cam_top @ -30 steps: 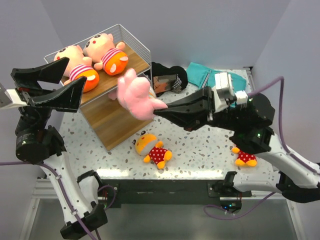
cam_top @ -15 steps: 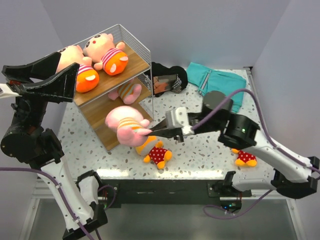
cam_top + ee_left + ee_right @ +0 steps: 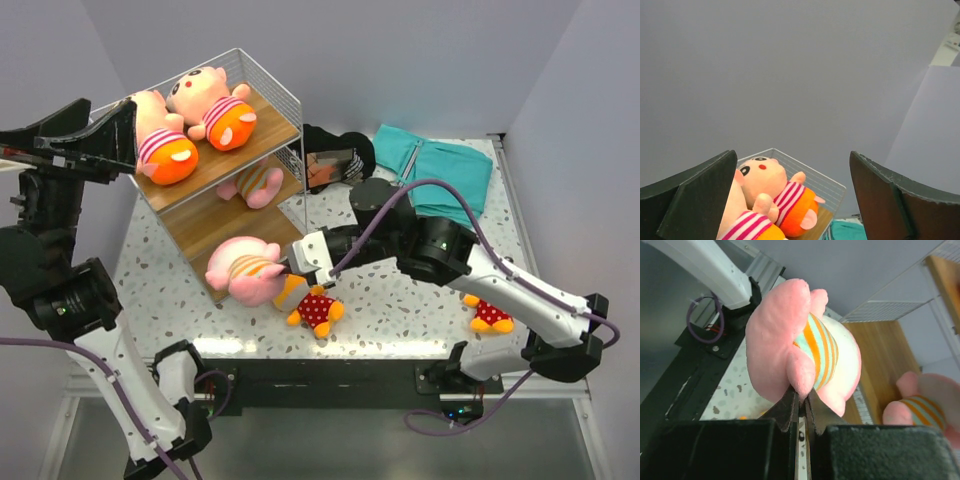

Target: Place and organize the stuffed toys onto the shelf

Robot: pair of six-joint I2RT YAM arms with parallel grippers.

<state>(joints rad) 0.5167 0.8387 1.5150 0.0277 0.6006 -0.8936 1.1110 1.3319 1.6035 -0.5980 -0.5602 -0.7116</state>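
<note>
Top external view, near edge first: what lies there? (Ann)
A red polka-dot toy (image 3: pixel 314 307) on the counter (image 3: pixel 390 312). A second polka-dot toy (image 3: pixel 490 316) is half hidden under the right arm. (Ben)
And the right pincer (image 3: pixel 296 268)? (Ann)
Pressed together on a limb of a pink striped toy (image 3: pixel 243 272) at the front end of the shelf's (image 3: pixel 200 215) lower board. I cannot tell whether it rests there. (Ben)
Farther back? (Ann)
Another striped toy (image 3: pixel 256 183) lies on that lower board. On the top board, the first orange-shorts toy (image 3: pixel 160 145) lies beside the second orange-shorts toy (image 3: pixel 215 105). The left pincer (image 3: pixel 792 154) hangs by the shelf's left end, spread wide and holding nothing. Beyond lie a black bundle (image 3: pixel 335 160) and a teal cloth (image 3: pixel 440 165). (Ben)
</note>
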